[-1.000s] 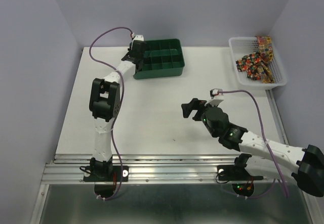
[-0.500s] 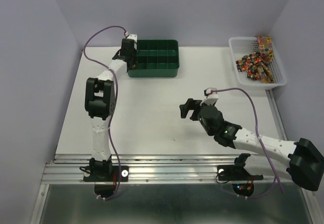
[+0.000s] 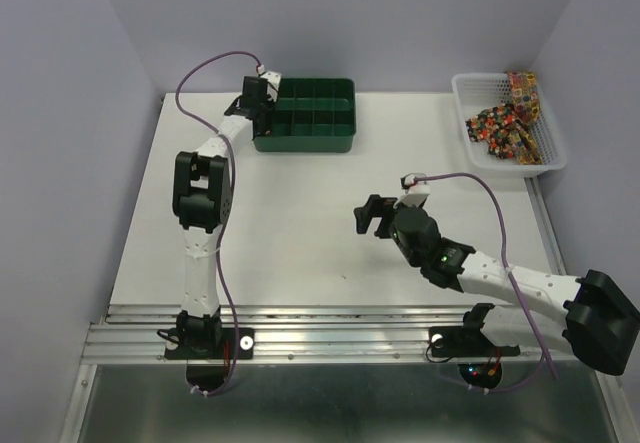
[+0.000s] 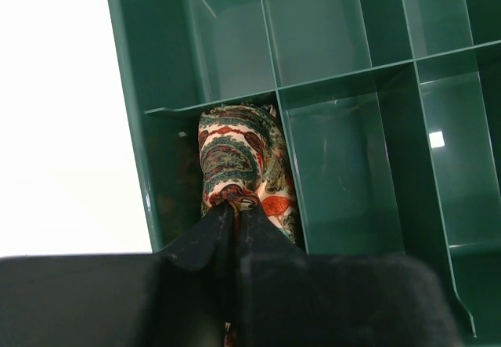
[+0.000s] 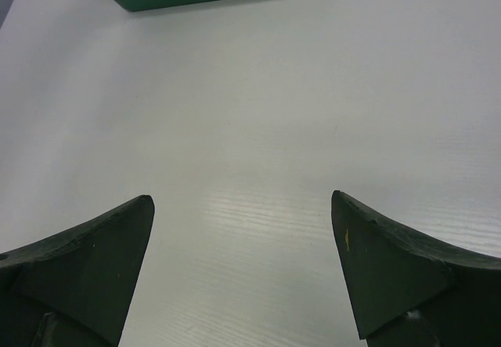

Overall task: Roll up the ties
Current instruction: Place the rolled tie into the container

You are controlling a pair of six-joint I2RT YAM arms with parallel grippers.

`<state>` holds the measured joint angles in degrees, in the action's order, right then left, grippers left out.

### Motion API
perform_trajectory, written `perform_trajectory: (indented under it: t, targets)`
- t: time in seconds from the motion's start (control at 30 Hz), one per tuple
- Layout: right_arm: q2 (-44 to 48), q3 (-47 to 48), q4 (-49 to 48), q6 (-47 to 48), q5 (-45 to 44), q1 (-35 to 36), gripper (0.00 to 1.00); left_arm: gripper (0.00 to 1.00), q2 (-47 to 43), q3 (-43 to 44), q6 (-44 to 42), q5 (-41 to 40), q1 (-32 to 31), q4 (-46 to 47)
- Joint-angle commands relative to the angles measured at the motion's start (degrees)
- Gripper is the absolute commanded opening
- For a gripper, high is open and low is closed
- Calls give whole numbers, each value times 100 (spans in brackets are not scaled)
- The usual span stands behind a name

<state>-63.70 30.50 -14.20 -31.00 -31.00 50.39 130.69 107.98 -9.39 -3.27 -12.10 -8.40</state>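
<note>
One rolled paisley-print fabric necktie sits just ahead of the left claw, which pinches its near end inside a compartment of the green plastic divider tray; partition walls flank the claw closely. Several crumpled printed ties await in the white mesh basket, well away from the released right claw, with open white tabletop ahead.

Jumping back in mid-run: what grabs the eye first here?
The left gripper stands out, jaws shut on a rolled tie sitting in an edge compartment of the green tray at the table's far side. At far right, a white basket holds a heap of loose ties, while the right gripper hangs open over the white table.
</note>
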Motion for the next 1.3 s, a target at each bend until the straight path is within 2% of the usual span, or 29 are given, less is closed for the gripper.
perform_trajectory:
  t: [0.0,0.07,0.17,0.47,0.6,0.7,0.97,1.13,1.27]
  targets:
    - [42,272,-294,42,-2,-56,100,17,491,380,-37,379,-65,-785]
    - [95,246,-303,42,-46,-82,100,30,719,767,7,371,-73,-1039]
    - [112,228,-294,42,-64,-91,100,44,800,900,16,379,-82,-1146]
    - [86,246,-294,-11,68,-108,100,46,203,856,288,169,-91,-1023]
    - [156,237,-285,-28,103,-109,100,62,-78,1040,464,46,-91,-1005]
    - [183,228,-268,-28,103,-109,100,70,-246,1076,482,19,-91,-997]
    - [209,228,-250,-20,112,-108,100,70,-342,1137,552,10,-91,-1084]
    - [174,246,-277,-20,138,-117,100,59,-501,891,683,81,-91,-882]
    - [104,263,-294,-20,209,-117,100,52,-510,882,771,-173,-82,-681]
